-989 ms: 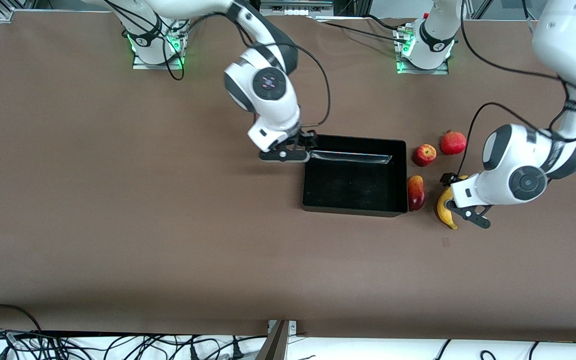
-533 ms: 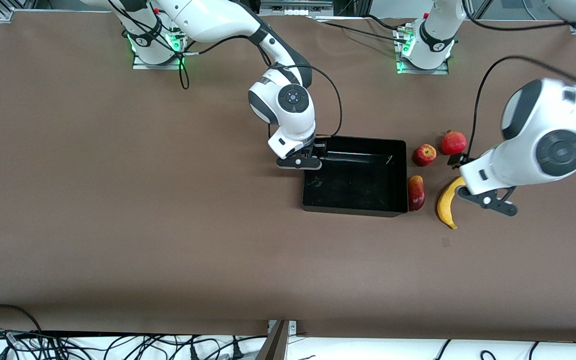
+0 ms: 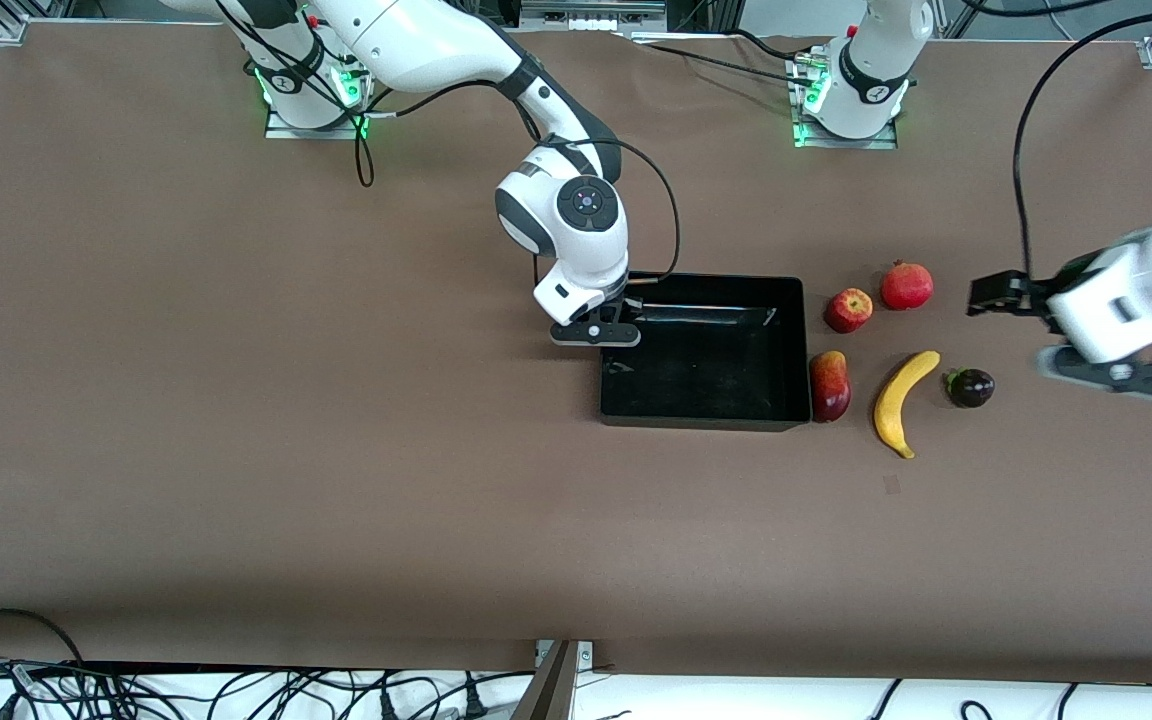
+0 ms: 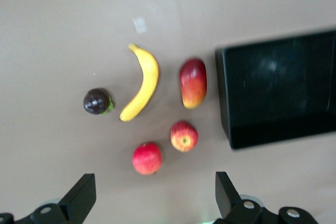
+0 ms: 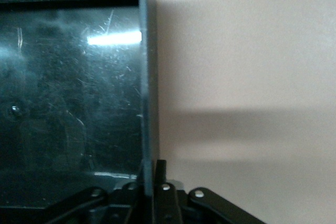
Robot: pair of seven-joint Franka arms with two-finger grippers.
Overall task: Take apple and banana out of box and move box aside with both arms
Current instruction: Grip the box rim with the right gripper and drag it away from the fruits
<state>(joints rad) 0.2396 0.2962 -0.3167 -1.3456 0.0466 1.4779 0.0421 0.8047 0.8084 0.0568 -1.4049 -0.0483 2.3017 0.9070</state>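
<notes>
The black box (image 3: 794, 350) lies mid-table; it also shows in the left wrist view (image 4: 223, 98). My right gripper (image 3: 628, 312) is shut on the box's wall (image 5: 148, 77) at the end toward the right arm, one finger on each side of it (image 5: 151, 178). The yellow banana (image 3: 901, 400) lies flat beside the box toward the left arm's end (image 4: 143, 85). The small red apple (image 3: 848, 309) with yellowish patches sits farther from the front camera than the banana (image 4: 184, 136). My left gripper (image 3: 998, 294) is open and empty (image 4: 152, 203), up over bare table.
A red-yellow mango (image 3: 830, 385) lies near the box's wall. A round red fruit (image 3: 906, 285) sits beside the apple. A dark purple fruit (image 3: 969, 387) lies beside the banana, toward the left arm's end. Bare brown table surrounds the group.
My left gripper has risen off the banana and swung toward the left arm's end, uncovering the dark fruit. My right gripper came down onto the box wall, and the box shifted slightly.
</notes>
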